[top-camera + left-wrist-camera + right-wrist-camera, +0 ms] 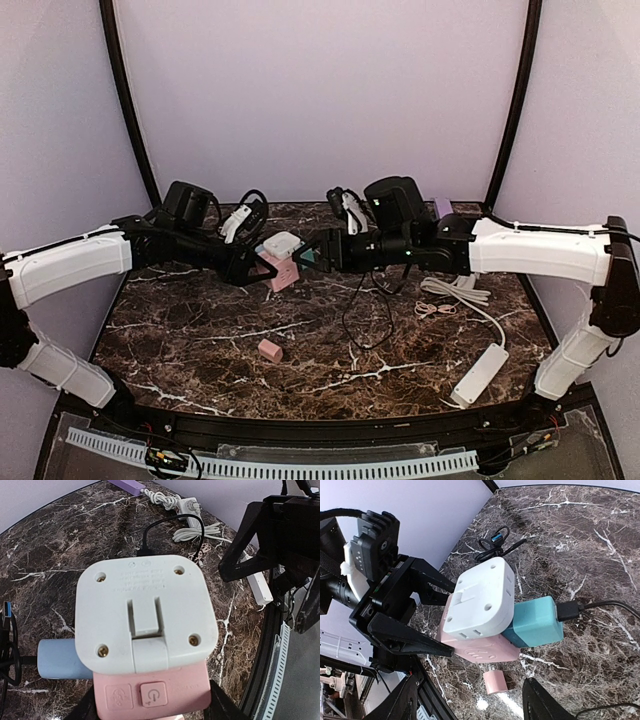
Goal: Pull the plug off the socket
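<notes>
The socket (485, 652), a pink cube, is found toward the back of the surface (200, 340), between the two arms. It is held up in the air, well above the marble. It is clamped at its sides by the left claw (250, 265), which is stopped about half open by its width. This grip is judged to serve as an anchor, so that the block is not dragged along when something is pulled from it.

A white adapter (480, 595) is seated on the top face. A teal plug (535, 622) sticks out of the side face that is turned toward the other arm, and a black cable (610, 605) is led away from it across the marble. That side seems to have been presented on purpose, since the plug is thereby lined up with the approach of the right claw (322, 250).

The right claw is seen with its jaws standing apart, just short of the teal plug and with nothing held. The plug is therefore taken to be not yet gripped, and a straight pull away from the socket face would be called for next.

Farther out, a small pink block (270, 349) lies toward the near side and a power strip (480, 372) lies to the right, both well apart from the work.
</notes>
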Available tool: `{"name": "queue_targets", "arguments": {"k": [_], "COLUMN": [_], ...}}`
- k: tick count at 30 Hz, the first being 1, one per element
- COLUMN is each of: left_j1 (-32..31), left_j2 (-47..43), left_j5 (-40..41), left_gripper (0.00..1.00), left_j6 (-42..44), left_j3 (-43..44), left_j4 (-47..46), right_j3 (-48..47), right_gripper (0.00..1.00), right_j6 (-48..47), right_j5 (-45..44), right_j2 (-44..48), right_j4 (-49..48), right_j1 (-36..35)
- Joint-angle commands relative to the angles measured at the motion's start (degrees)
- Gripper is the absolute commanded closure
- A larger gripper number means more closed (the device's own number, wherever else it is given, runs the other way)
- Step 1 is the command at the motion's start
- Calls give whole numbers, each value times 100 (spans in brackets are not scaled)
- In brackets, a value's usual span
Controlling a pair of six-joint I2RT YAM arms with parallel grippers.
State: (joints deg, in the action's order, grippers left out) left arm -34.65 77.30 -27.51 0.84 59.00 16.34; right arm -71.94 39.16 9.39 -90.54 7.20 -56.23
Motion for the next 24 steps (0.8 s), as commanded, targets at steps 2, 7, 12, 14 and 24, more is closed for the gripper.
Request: {"name": "queue_targets", "arguments": {"k": [2, 7, 12, 14, 24], "left_j1": [-45, -63, -111, -167, -318], "left_j2": [-326, -359, -358, -360, -320], "left_j5": [-314, -319, -351, -364, -403], "left_gripper": [95, 95, 95, 95, 95], "left_j6": [70, 72, 116, 141, 235], "left_j3": [-82, -108, -130, -131, -142], "left_j4": [-477, -491, -495, -487, -452], "right_j3": [-107, -162, -154, -149, -163], "right_gripper": [42, 49, 52, 52, 52], "right_j6": [240, 297, 289, 286, 198], "right_j5": [284, 296, 205, 151, 0], "right_j2": [-337, -469, -513, -514, -529], "right_j4": [-483, -686, -694, -694, -694], "right_j1": [30, 24, 40, 42, 99]}}
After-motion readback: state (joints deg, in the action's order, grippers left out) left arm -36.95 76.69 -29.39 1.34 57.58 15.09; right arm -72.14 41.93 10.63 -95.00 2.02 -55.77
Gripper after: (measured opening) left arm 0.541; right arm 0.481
